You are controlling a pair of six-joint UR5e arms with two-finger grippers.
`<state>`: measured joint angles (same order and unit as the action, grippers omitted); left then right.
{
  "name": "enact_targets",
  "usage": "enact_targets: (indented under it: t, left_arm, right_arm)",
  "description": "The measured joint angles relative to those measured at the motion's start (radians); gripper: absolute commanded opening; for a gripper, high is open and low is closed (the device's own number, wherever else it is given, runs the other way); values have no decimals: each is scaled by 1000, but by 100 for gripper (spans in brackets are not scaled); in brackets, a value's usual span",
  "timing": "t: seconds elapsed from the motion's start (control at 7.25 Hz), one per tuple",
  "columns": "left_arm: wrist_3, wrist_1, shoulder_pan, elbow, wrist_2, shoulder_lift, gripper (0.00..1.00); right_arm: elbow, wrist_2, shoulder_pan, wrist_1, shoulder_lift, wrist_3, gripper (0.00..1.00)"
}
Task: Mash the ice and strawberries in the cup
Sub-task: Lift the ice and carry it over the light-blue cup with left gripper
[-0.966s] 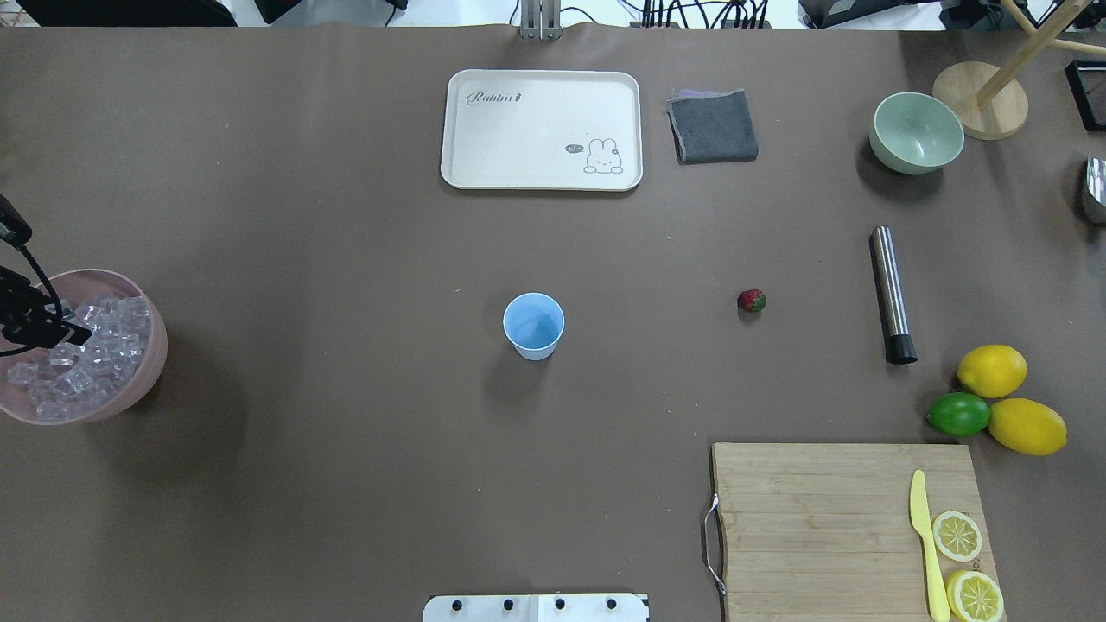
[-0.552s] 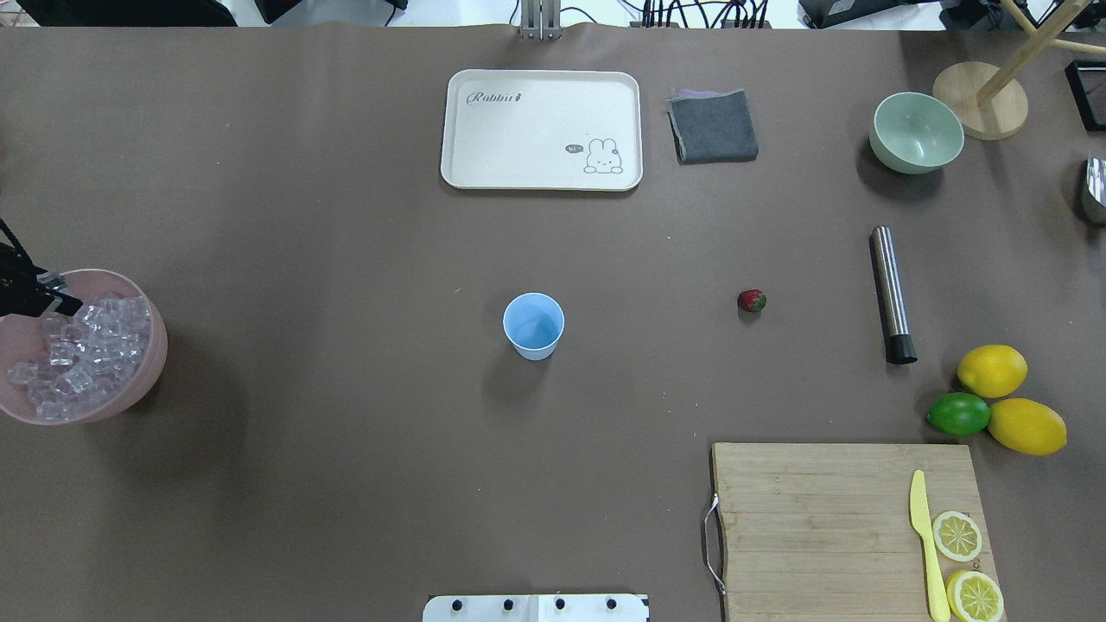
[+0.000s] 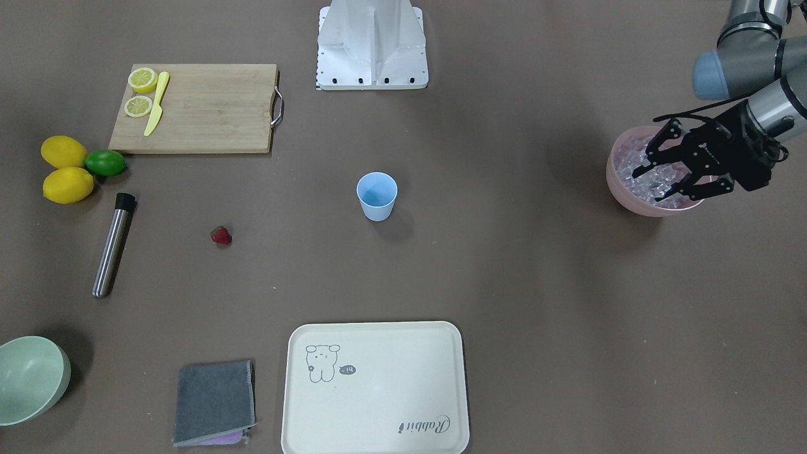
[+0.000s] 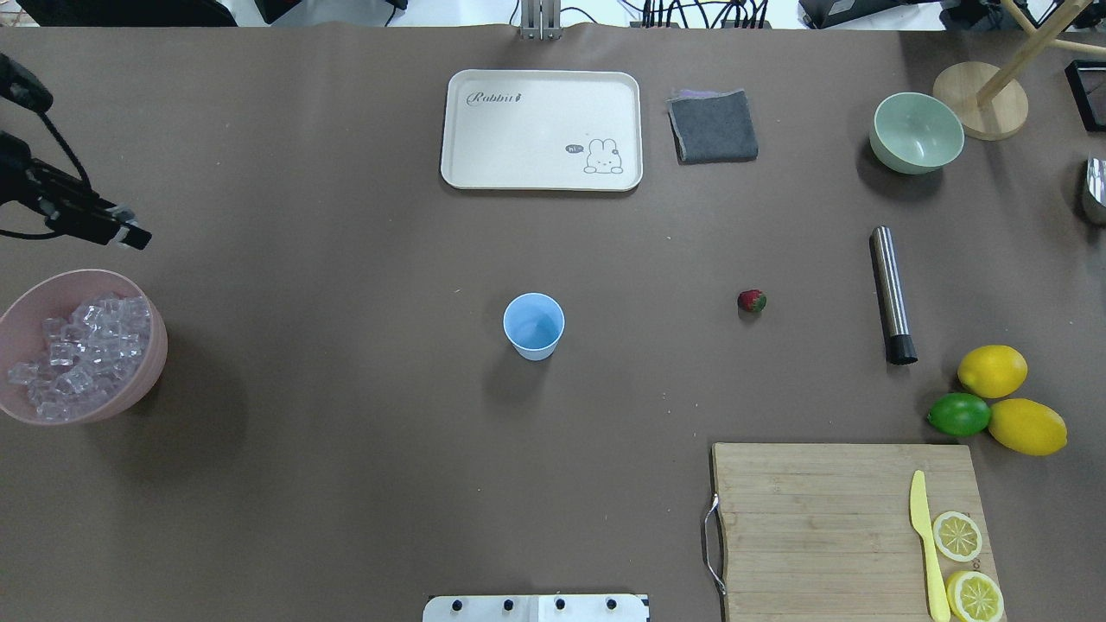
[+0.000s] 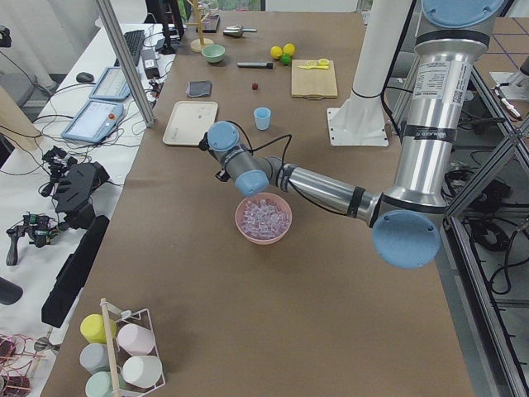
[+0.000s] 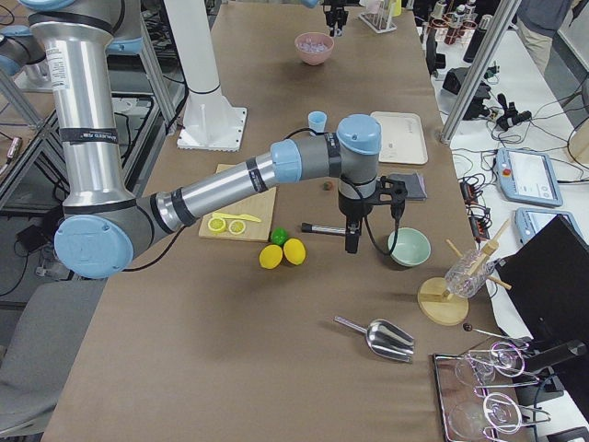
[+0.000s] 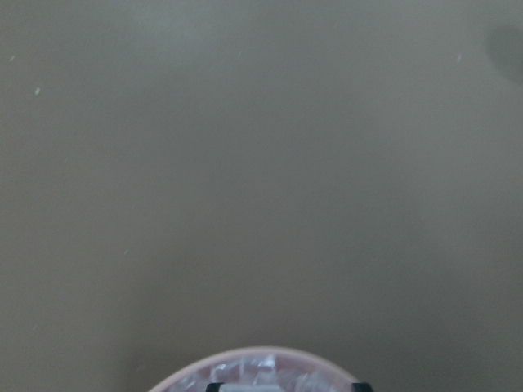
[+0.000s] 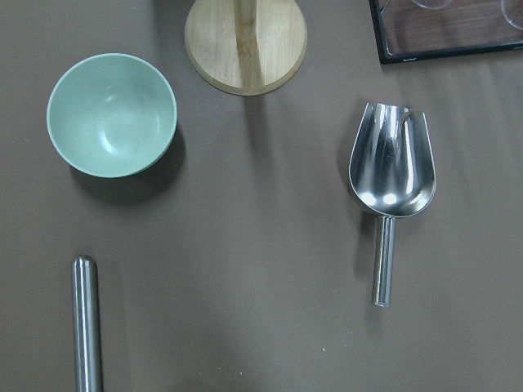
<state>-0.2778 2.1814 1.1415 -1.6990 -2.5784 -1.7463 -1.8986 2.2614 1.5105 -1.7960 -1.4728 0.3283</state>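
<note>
Far left, the bowl [image 4: 160,345] is heaped w/ ice [image 4: 82,350], and your L gripper [image 4: 130,235] hangs raised above it. Its jaws are drawn in, and a pale bit at the tips looks like two cubes pinched there, though that's my read, as the tips are small in every view. If so, the grip is on slick, hard pcs by the tips only, and there's a long bare stretch of table to cross, so a fast swing or a jolt could pop one out mid-way. In the middle the cup [image 4: 534,326] stands upright and alone and looks empty. It's light w/ a narrow mouth: drop from too high and a cube may bounce off the rim, come in too low and a finger could knock it over. Right of it, well apart, the strawberry [image 4: 752,301] lies on the table, small and rounded, so it may roll or squash as jaws close. Further right the rod [image 4: 890,294] lies flat. I reckon mashing w/ it in an unheld cup would tip the cup. The R gripper [image 6: 350,241] hovers near the rod, and it's open.
</note>
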Motion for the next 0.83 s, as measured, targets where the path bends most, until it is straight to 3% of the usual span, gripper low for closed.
enact_targets:
  t: [0.55,0.83]
  left_arm:
    - [-224,5,-144,47,19,-223,0]
    - [-317,15,-226,46,93,-293,0]
  right_arm:
    - [6,2,-2,1,4,-1,100]
    - [5,2,-4,1,5,0,100]
